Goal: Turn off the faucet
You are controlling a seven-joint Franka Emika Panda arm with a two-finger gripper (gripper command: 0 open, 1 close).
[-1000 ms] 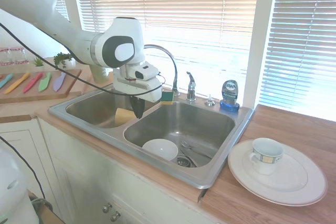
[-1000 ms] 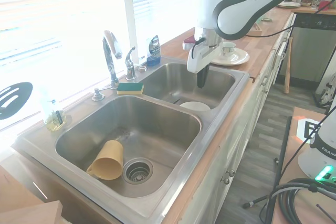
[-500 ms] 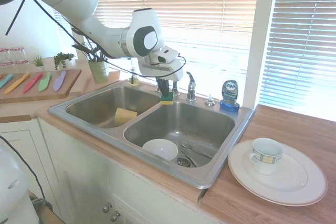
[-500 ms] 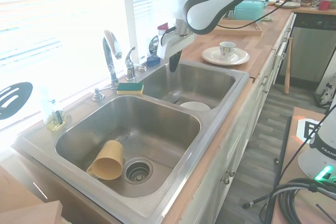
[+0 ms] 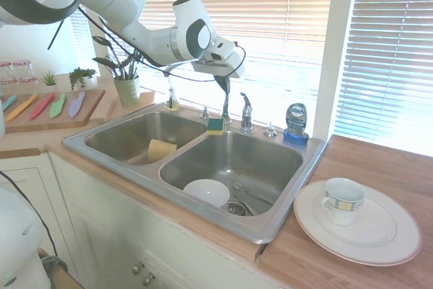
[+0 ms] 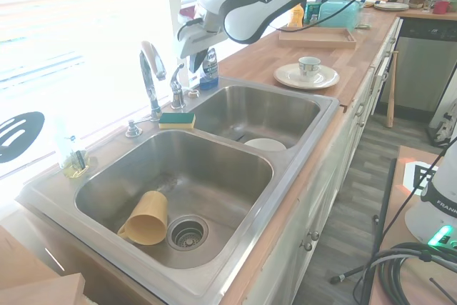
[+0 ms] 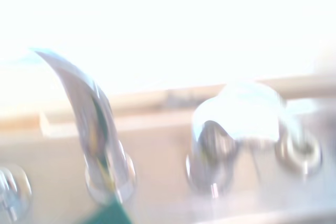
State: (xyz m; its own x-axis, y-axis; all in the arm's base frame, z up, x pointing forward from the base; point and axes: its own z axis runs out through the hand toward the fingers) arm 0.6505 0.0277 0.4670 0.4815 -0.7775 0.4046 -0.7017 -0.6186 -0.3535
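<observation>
Wrist view, blurred and washed out by the window, now holds the faucet (image 7: 92, 124) and its separate lever handle (image 7: 236, 124) side by side. That is what has changed. A second ago I hung low over the divider between the two basins of the sink (image 5: 203, 204). Since then I have risen and swung to the sink's back rim. In the first exterior view my jaws (image 5: 222, 87) point down just beside the handle, above the green-and-yellow sponge (image 5: 215, 125). In the second exterior view they hover just above the handle (image 6: 176, 80), with no contact that I can make out. They are closed; they read as one dark sliver.

The faucet stands on the back rim between the basins, at the table's window edge. I can see no stream from the spout, so I cannot tell whether water runs. I judge the approach nearly done. Next I must come down onto the lever, keeping clear of the Dawn dish-soap bottle (image 5: 295, 123) further along the rim.
</observation>
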